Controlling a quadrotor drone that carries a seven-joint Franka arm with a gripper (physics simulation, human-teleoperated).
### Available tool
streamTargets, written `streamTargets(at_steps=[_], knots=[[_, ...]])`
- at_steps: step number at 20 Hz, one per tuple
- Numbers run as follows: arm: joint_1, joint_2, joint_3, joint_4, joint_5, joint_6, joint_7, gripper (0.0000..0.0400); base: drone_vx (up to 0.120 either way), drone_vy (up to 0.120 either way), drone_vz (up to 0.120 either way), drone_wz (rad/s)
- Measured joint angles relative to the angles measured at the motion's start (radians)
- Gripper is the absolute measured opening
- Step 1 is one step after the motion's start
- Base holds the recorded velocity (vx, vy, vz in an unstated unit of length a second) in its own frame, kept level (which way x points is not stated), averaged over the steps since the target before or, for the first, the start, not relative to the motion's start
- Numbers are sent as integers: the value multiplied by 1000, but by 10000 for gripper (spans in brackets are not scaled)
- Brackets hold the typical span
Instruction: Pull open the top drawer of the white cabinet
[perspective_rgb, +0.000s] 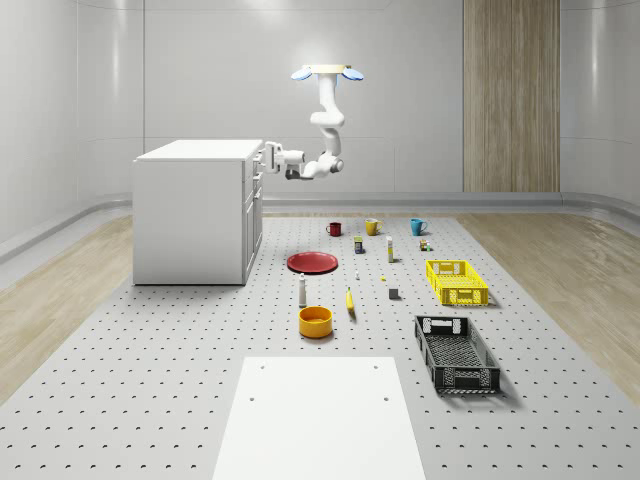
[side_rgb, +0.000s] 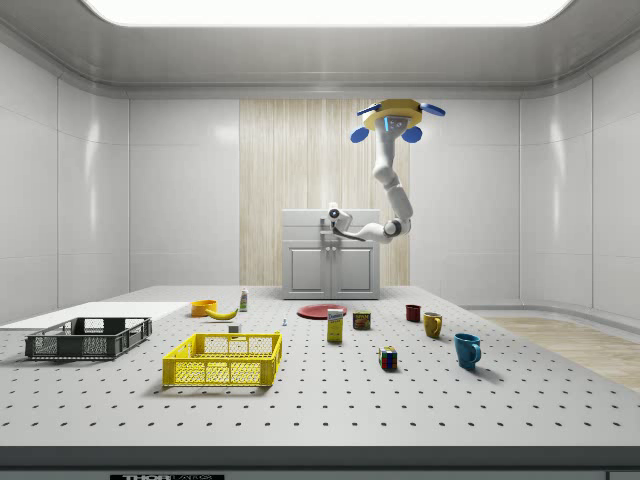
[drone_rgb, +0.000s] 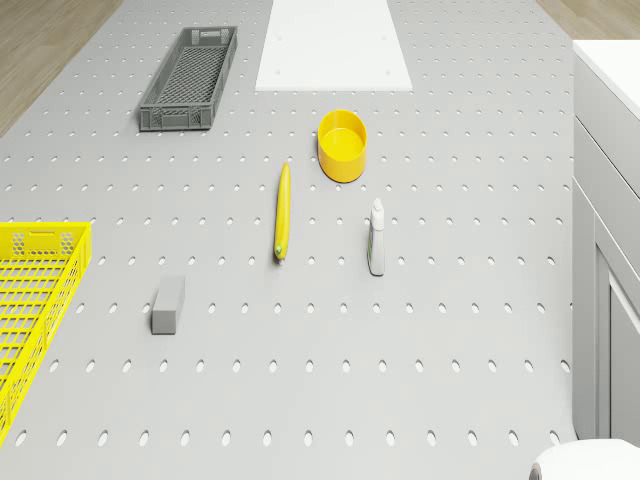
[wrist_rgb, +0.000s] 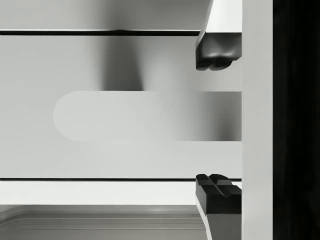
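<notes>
Up close, tool (wrist_rgb: 218, 120) agape astride handle (wrist_rgb: 145, 116), contact unclear

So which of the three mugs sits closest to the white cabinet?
The red mug. In the whole-scene view it stands at the left end of the mug row, nearest the white cabinet; the yellow mug and the blue mug sit farther right.

The room is being lit brightly and evenly from a ceiling panel (side_rgb: 320, 10). Short soft shadows are being cast beneath the black crate (perspective_rgb: 457, 352). A grey shadow is being thrown across the drawer front (wrist_rgb: 120, 65) above its handle (wrist_rgb: 145, 116).
</notes>
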Motion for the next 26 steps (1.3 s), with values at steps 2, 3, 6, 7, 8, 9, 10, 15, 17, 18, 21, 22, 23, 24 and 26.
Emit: streamTargets(at_steps=[2,3,6,7,8,9,10,15,17,18,21,22,23,24,26], knots=[[-5,-1,4,0,1,-2,1,305,0,0,0,0],[-7,-1,6,0,1,-3,2,305,0,0,0,0],[-14,-3,11,1,1,-5,5,305,0,0,0,0],[-16,-3,13,1,1,-5,6,305,0,0,0,0],[-19,-3,15,2,1,-6,7,305,0,0,0,0],[-21,-4,16,2,1,-7,8,305,0,0,0,0],[-23,-4,18,2,1,-7,8,261,0,0,0,0],[-33,-6,26,2,2,-11,11,150,0,0,0,0],[-36,-6,29,2,3,-12,12,132,0,0,0,0],[-38,-7,30,2,3,-13,12,126,0,0,0,0],[-43,-7,34,2,4,-15,16,117,0,0,0,0],[-46,-8,37,2,1,-15,8,121,0,0,0,0],[-41,2,33,-2,1,-16,-17,177,0,0,0,0],[-36,4,22,2,-29,-18,22,215,0,0,0,0],[-38,-8,18,2,-38,-20,46,172,0,0,0,0]])
